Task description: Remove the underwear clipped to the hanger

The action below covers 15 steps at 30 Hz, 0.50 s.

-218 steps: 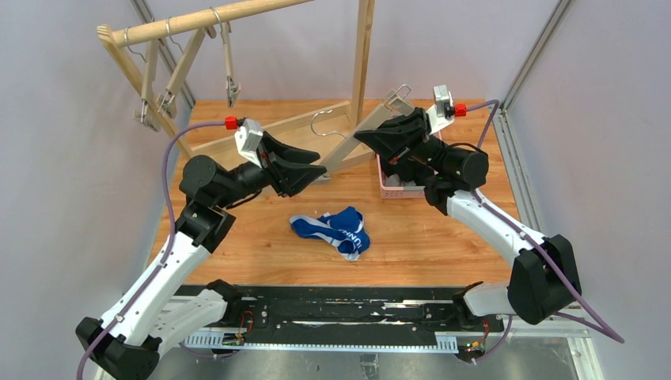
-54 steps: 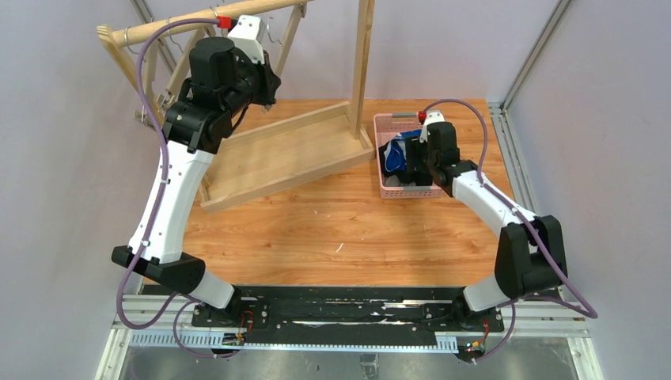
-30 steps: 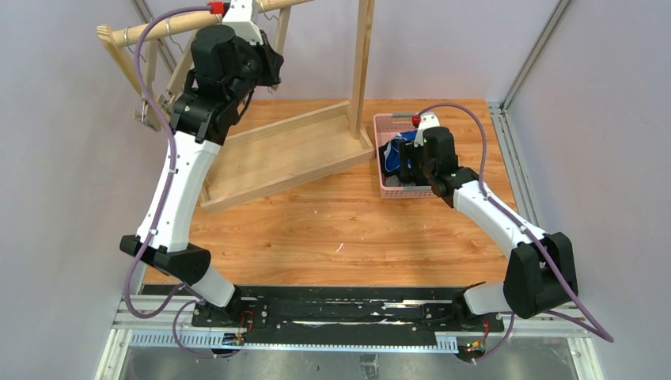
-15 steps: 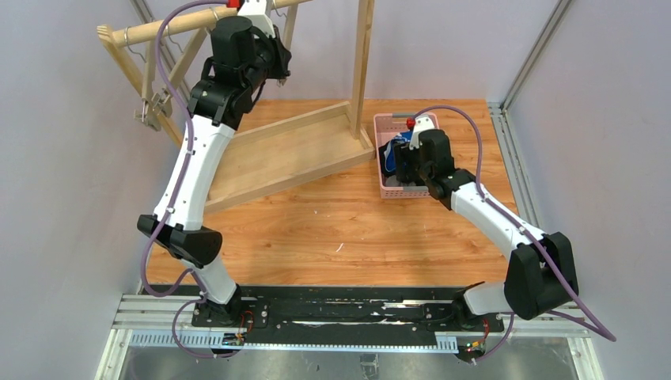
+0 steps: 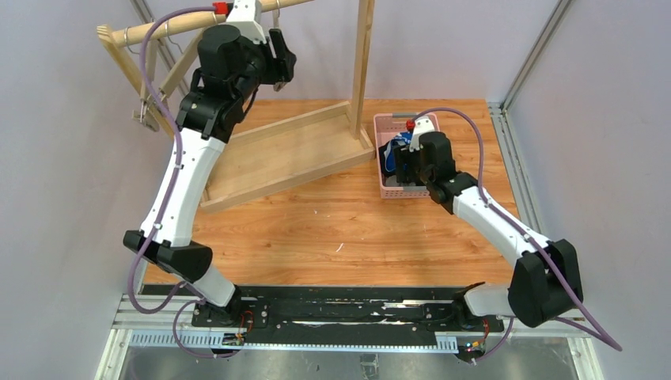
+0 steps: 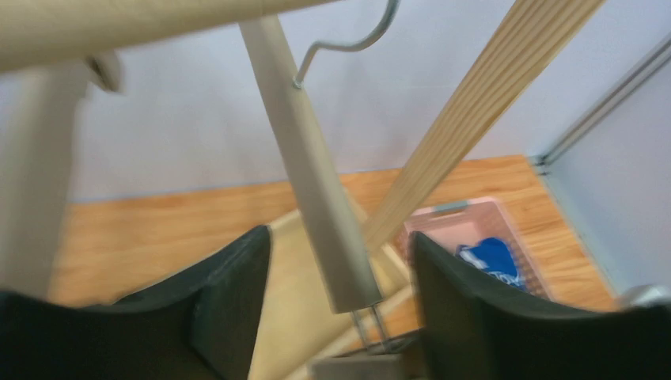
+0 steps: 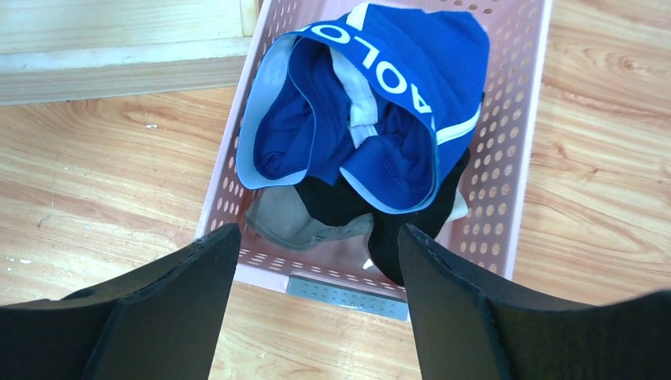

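Blue underwear (image 7: pixel 372 87) has gone from the counter (image 5: pixel 332 229) into the pink basket (image 7: pixel 518 158), atop the black pair (image 7: pixel 340 202) and grey pair (image 7: pixel 289 218), straight below the right claw (image 7: pixel 316 237), which is spread apart. Left claw (image 6: pixel 340 241), apart too, straddles the bare hanger (image 6: pixel 316 182).

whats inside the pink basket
The pink basket holds the blue underwear on top, with black underwear and grey underwear partly showing beneath. Anything deeper is covered.
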Available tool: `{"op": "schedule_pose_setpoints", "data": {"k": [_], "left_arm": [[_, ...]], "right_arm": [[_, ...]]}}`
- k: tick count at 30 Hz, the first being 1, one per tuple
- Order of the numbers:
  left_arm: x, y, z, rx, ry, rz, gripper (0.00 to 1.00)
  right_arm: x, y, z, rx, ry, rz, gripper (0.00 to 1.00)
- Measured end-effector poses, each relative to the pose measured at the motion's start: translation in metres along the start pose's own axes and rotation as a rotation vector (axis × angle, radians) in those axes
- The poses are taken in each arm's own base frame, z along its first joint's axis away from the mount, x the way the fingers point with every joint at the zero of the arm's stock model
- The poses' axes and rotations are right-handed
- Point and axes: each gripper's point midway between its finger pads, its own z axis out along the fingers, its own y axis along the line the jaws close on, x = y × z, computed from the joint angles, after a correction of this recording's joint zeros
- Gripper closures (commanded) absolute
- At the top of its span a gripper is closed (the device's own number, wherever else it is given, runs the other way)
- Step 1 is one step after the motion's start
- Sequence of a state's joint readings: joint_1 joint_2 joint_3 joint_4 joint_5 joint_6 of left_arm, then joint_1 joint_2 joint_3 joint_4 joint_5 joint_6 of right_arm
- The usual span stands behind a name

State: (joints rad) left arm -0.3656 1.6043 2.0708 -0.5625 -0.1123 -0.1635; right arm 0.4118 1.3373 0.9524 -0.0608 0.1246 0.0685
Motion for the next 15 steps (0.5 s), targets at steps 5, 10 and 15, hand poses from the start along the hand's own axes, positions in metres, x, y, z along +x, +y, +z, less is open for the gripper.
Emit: {"op": "schedule_pose_setpoints", "data": {"k": [5, 10, 15], "left_arm": [[-0.025, -0.002, -0.033, 0.02, -0.068, 0.001, 0.02], [-0.04, -0.003, -0.076, 0.047, -0.12, 0.004, 0.02], [-0.032, -0.002, -0.122, 0.085, -0.138, 0.019, 0.02]], "right_arm": [[-0.015, -0.011, -0.018, 0.042, -0.038, -0.01, 0.25], [-0.042, -0.024, -0.046, 0.092, -0.121, 0.002, 0.24], [-0.065, -0.039, -0.087, 0.144, -0.222, 0.03, 0.22]]}}
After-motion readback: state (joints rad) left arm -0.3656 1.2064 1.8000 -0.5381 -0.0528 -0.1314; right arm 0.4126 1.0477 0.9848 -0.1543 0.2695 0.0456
